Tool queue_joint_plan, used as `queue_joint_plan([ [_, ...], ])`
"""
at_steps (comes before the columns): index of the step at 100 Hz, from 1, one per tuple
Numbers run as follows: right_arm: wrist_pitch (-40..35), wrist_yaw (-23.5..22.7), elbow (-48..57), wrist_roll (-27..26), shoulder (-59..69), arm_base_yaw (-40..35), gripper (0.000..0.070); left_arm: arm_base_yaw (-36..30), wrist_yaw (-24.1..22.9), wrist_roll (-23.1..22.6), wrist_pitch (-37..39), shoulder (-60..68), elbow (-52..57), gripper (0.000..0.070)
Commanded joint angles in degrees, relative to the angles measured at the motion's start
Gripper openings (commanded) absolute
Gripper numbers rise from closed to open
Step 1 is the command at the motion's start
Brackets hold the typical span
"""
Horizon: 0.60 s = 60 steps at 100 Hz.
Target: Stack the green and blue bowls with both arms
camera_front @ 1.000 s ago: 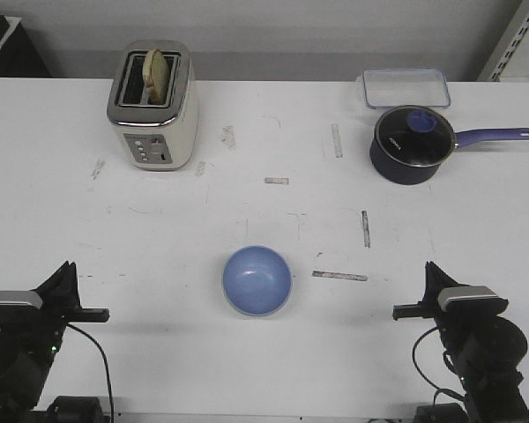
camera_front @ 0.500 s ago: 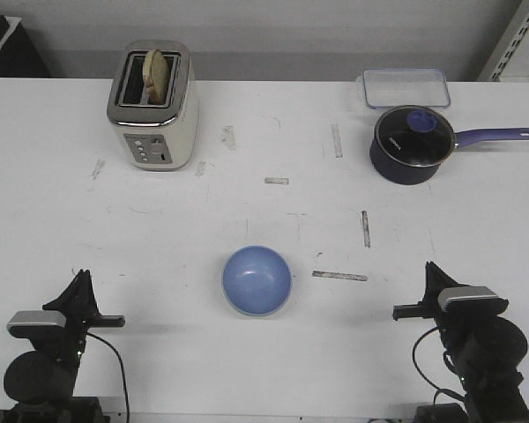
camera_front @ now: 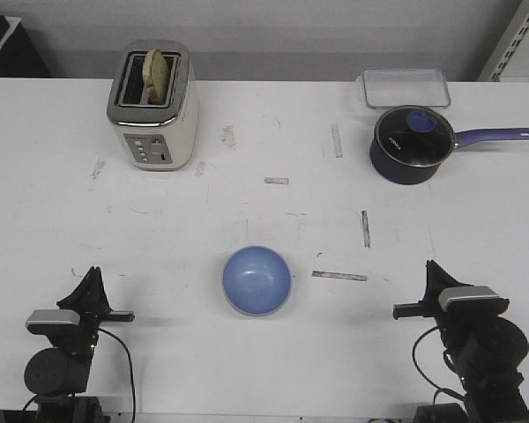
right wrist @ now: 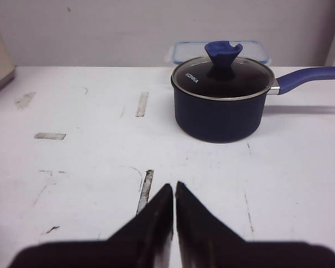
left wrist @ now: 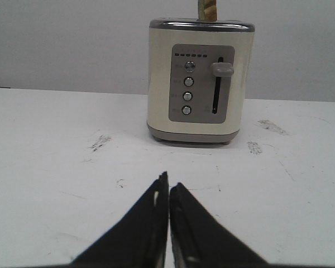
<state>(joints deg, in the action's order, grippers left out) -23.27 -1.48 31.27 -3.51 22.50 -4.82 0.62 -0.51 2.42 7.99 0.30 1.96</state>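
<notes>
The periwinkle blue bowl (camera_front: 257,280) sits upright on the white table near the front middle, between my two arms. No separate mint green bowl shows in any view. My left gripper (camera_front: 93,275) is shut and empty at the front left, well left of the bowl; in the left wrist view (left wrist: 168,181) its jaws touch and point at the toaster. My right gripper (camera_front: 432,269) is shut and empty at the front right, well right of the bowl; in the right wrist view (right wrist: 174,187) its jaws are together and point toward the saucepan.
A cream toaster (camera_front: 152,106) with bread in it stands at the back left and also shows in the left wrist view (left wrist: 198,84). A navy saucepan (camera_front: 412,145) with a glass lid and a clear container (camera_front: 406,86) stand at the back right.
My left arm has shifted right and moved down toward the table top. The right arm and the blue bowl have not moved.
</notes>
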Motion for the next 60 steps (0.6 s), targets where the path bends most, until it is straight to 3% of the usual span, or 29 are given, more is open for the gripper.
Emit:
queue_joint_plan([
  [1,0.7,0.0,0.6,-1.0,0.0,-0.1,0.0000,0.1,0.1,-0.2,0.7,-0.1,-1.2,0.0001],
  [55,0.5,0.1,0.5,-0.9,-0.7,0.1,0.0000,0.1,0.1,-0.2,0.7,-0.1,-1.2,0.0001],
  [60,1.1,0.2,0.3,1.5,-1.7,0.4,0.0000,0.1,0.1,-0.2,0.7,-0.1,-1.2,0.0001],
])
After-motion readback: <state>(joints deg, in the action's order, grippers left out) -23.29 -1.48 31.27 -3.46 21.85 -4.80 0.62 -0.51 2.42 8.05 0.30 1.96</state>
